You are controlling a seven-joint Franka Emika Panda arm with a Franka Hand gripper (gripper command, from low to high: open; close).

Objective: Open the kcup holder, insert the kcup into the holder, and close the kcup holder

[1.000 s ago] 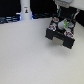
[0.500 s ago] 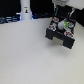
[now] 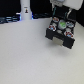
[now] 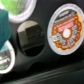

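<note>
We see our gripper low over the black boxy kcup holder at the exterior view's right; whether its pincer grips the green-topped kcup we cannot tell.

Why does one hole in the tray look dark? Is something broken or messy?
Nothing looks broken or spilled. The dark hole is just an empty slot in the kcup holder, whose drawer is pulled open. The pod with the orange-ringed lid beside it sits flat in its own slot. The picture is blurry, so small damage could be missed.
</note>
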